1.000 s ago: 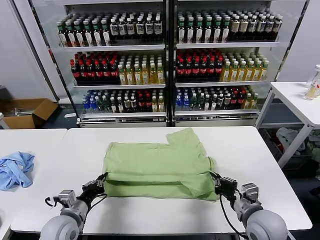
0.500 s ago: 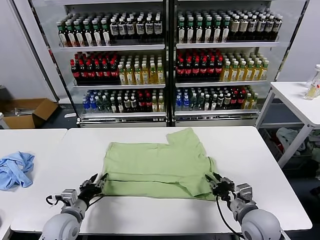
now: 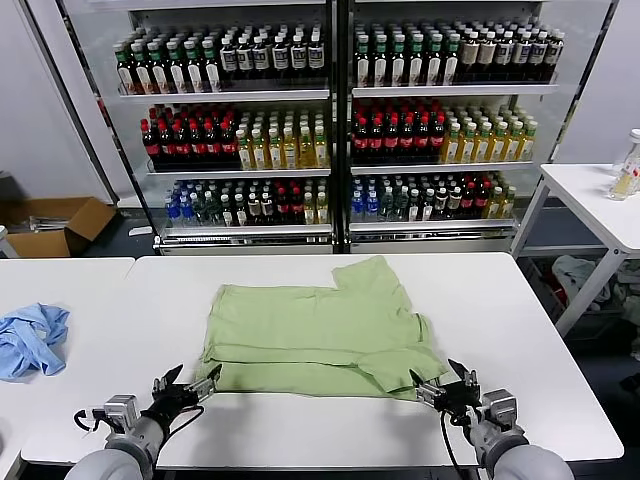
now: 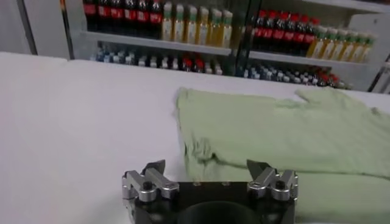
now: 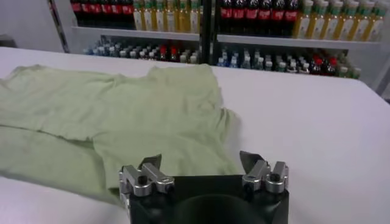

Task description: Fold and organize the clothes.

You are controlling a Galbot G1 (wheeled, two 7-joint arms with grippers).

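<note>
The polo shirt (image 3: 315,335) is lying folded on the white table (image 3: 520,330), printed front and buttons hidden, long axis running left-right, one sleeve pointing toward the shelves. Left gripper (image 3: 186,385) and right gripper (image 3: 441,383) are hovering at its near corners, fingers spread wide, gripping nothing.

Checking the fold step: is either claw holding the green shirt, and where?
Nothing is held. Left claw and right claw stand open just off the shirt's near corners.

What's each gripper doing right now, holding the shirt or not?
Left gripper: open, empty, just off the near left edge of the light green shirt.
Right gripper: open, empty, at the shirt's near right corner.
</note>
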